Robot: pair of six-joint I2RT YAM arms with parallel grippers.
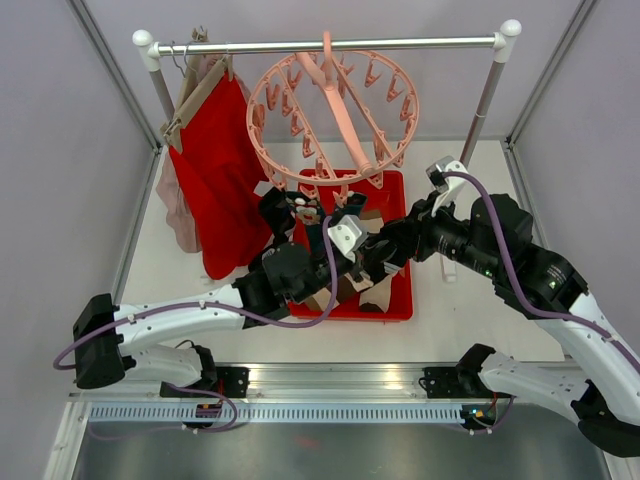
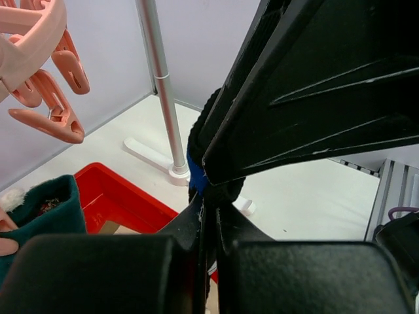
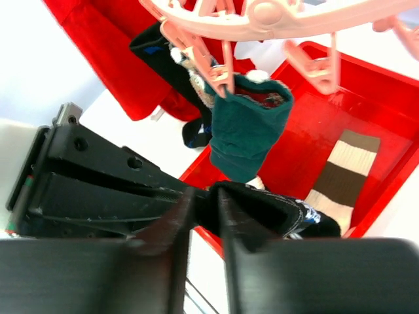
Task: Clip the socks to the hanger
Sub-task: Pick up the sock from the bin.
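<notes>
From the near edge of the counter the two arms reach in and meet above the red tray point(image 3: 308, 150), which lies in the middle of the counter. The right gripper point(image 3: 204, 203) has its fingers almost together and pinches a black sock point(image 3: 275, 209) with white markings. The left gripper point(image 2: 208, 216) shows only a thin slit between its fingers, and its tips touch the same sock, so I judge that both hold it. Below them, a brown and cream striped sock point(image 3: 344, 173) and some pale socks point(image 1: 378, 295) lie in the tray, not clipped.

A little farther, a dark teal sock point(image 3: 245, 131) hangs from one peg at the near side of the pink hanger point(image 1: 338, 115), and another dark sock point(image 3: 163, 52) hangs from a peg just beside it. The hanger hangs on the rail point(image 1: 400, 43) over the middle of the far edge. A red garment point(image 1: 215, 170) is toward the far-left corner.

So I judge the task is partly done: two socks are on pegs, one is in hand but not yet at a free peg, and several wait in the tray. Many pegs are free.
</notes>
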